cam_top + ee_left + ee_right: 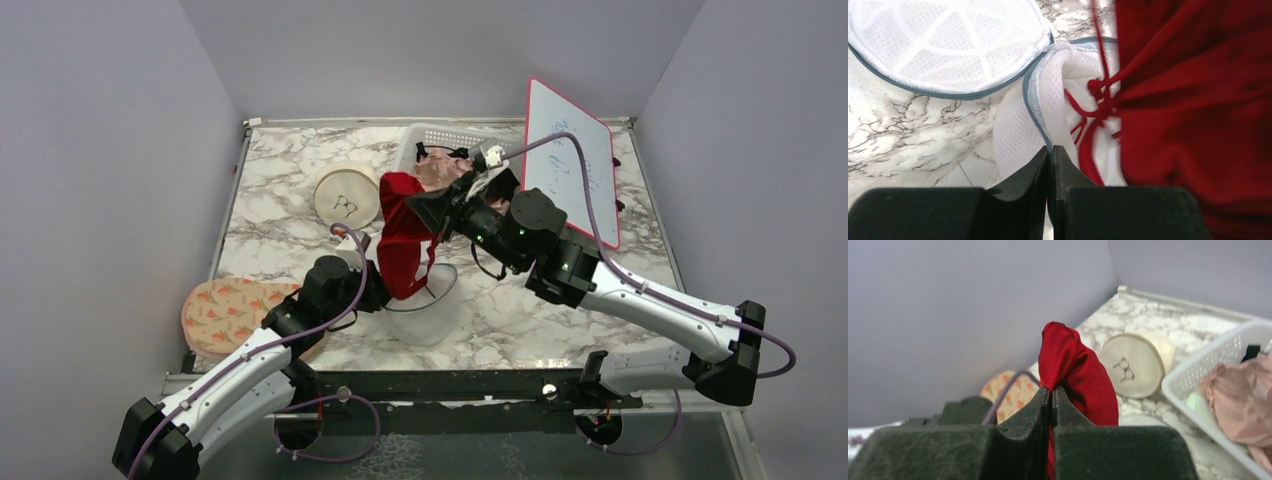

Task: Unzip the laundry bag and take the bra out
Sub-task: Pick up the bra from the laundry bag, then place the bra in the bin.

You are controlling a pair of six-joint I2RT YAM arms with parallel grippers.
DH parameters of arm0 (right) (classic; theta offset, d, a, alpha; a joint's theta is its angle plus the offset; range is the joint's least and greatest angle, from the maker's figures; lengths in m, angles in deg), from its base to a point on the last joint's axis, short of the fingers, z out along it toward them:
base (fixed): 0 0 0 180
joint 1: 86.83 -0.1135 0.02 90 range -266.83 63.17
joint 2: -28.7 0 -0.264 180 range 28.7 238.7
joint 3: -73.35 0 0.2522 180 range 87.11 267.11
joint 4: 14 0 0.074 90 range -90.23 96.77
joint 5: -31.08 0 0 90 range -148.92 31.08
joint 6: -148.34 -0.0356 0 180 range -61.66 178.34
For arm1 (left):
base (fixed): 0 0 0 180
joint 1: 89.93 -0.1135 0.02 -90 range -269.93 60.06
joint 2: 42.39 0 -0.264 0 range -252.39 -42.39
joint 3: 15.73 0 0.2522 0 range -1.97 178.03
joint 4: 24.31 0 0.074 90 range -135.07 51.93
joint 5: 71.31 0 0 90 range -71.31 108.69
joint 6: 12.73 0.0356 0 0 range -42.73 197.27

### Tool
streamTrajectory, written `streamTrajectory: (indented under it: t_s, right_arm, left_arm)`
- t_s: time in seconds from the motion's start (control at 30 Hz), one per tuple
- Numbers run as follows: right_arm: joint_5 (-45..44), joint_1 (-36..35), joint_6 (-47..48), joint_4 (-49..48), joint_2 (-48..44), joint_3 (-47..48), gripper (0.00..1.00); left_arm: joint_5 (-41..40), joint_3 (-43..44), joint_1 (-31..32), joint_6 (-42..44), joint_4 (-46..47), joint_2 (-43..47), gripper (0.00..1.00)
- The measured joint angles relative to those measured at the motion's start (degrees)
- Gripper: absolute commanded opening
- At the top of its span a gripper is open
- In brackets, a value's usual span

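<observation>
Laundry bag (1018, 135), unzipped at centre front, is being pinned by its rim in the closed left gripper (1049, 150). The bra (1075, 370), clamped in the right gripper (1052, 390), is being held aloft with its straps (1083, 107) trailing inside. Removal is being attempted, and further lift is likely being called for.

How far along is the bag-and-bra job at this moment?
Done: the laundry bag is unzipped, its lid flap folded aside. In hand: the left gripper pinches the bag's rim while the right gripper lifts the red bra. Left: its lower end and straps hang at the bag's mouth; pull it clear.
</observation>
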Motion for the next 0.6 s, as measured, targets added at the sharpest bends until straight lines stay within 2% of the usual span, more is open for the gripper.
streamTrajectory:
  t_s: [0.2,0.33,0.6]
  right_arm:
    - [-4.66,0.83,6.27,1.27,4.39,12.98,0.01]
    - [-5.75,3.96,10.36,1.22,7.65,21.05,0.01]
    - [-4.02,17.94,13.97,3.41,19.23,37.27,0.01]
  left_arm:
    - [0.09,-0.02,0.00,0.00,0.02,0.00,0.00]
    - [0.11,-0.02,0.00,0.02,0.02,-0.02,0.00]
    - [0.26,-0.02,0.00,0.02,0.04,-0.66,0.00]
